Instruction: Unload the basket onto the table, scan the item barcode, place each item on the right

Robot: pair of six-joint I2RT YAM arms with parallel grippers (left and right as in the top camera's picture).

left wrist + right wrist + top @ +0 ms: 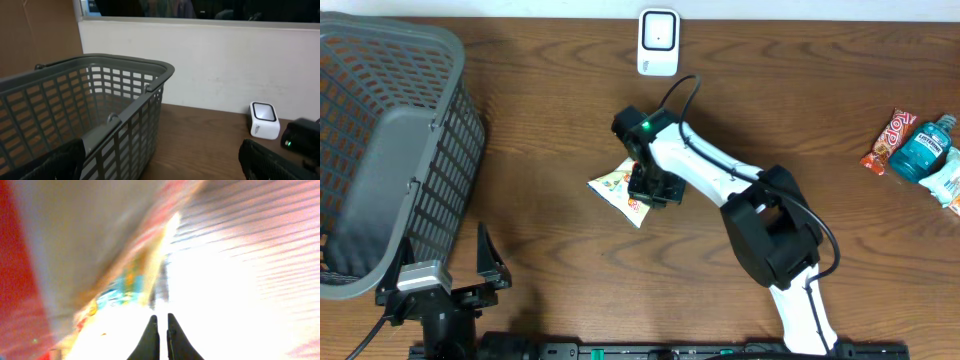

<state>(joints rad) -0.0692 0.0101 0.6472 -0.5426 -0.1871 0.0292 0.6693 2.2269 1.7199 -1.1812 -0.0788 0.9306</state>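
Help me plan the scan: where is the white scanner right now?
In the overhead view the white scanner stands at the table's far edge, centre, beyond the right gripper and the snack packet; the basket is far to its left.

Right arm (720,170): white links, black joint housings, looping black cable (698,82), green indicator light (645,126); left arm (440,310) all black.
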